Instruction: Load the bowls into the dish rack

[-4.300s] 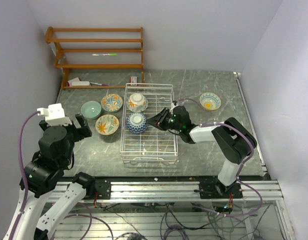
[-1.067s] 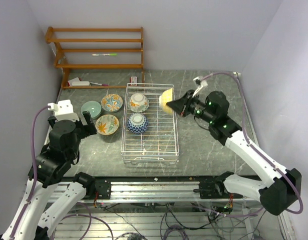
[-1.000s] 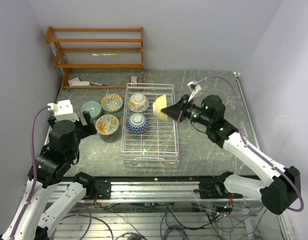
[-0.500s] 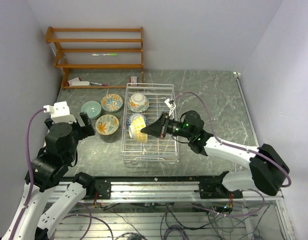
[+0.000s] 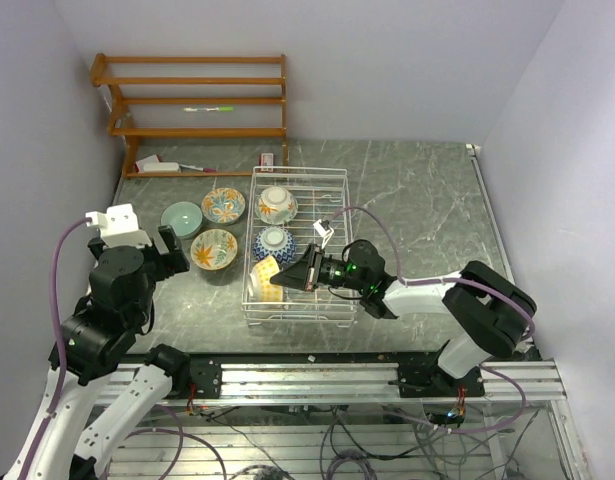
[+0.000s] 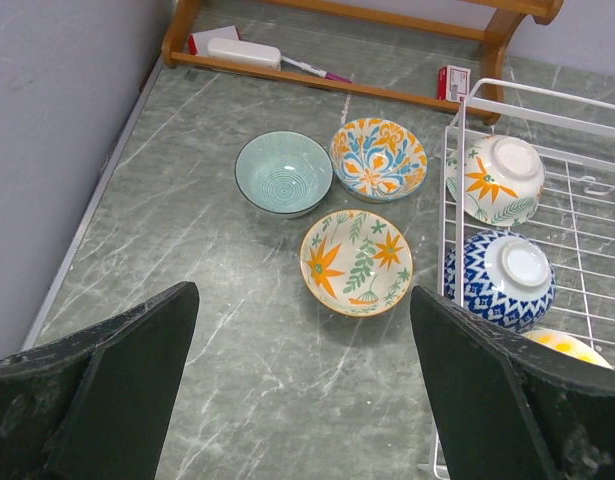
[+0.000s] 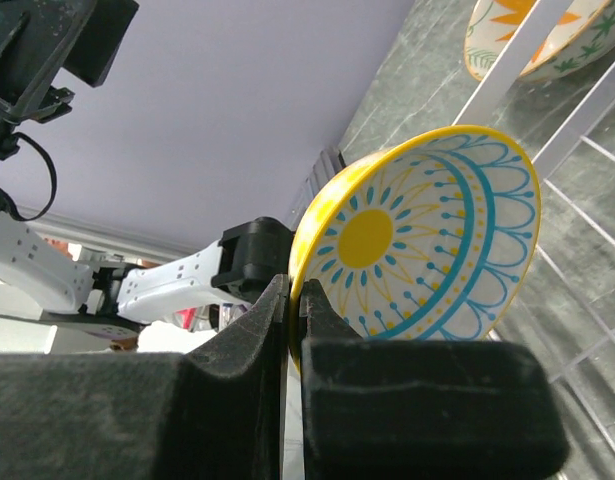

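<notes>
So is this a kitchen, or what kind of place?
Probably a robot test booth, not a kitchen: the arms are bolted to a metal rail with loose cables underneath, and the dish rack sits on a walled-in table.

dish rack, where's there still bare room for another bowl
The dish rack's right half is bare wire from its far rim down to the right gripper, beside the white floral bowl and the blue bowl. The left column is crowded: those two plus the yellow bowl the gripper holds at the near end.

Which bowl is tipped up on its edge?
The yellow bowl, pinched by the right gripper at the dish rack's near end; the other five lie mouth up or down.
</notes>
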`<control>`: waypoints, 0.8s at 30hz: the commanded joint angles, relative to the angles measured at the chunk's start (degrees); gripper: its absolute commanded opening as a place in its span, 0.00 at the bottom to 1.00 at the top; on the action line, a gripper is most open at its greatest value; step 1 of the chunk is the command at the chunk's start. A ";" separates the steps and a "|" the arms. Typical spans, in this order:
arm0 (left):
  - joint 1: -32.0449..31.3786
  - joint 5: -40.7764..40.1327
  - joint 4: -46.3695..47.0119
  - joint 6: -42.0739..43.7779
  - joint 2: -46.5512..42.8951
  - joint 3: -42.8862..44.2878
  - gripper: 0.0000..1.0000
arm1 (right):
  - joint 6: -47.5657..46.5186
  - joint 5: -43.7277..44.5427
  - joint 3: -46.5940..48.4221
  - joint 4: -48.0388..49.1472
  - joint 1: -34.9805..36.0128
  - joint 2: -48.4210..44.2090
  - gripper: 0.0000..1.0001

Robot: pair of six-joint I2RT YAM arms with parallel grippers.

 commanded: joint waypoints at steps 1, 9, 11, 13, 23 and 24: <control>0.41 -1.27 -0.35 0.67 -0.85 1.62 0.98 | 2.82 1.94 -0.44 7.54 0.91 -0.35 0.01; 0.41 -1.52 -0.90 1.01 -1.46 1.67 0.98 | 6.10 1.53 -1.00 8.18 1.04 5.14 0.02; 0.41 -1.39 -0.87 1.10 -1.59 1.65 0.98 | 7.50 0.78 -1.20 9.89 1.12 7.18 0.02; 0.41 -1.40 -0.80 1.23 -1.62 1.63 0.98 | 8.46 0.57 -1.48 10.18 1.15 8.53 0.02; 0.38 -0.98 0.07 1.63 -1.08 0.65 0.98 | 2.56 6.48 -2.74 -6.34 1.43 2.51 0.11; 0.40 -0.96 0.21 1.66 -1.11 0.52 0.98 | 1.79 7.13 -2.61 -8.17 1.44 1.75 0.12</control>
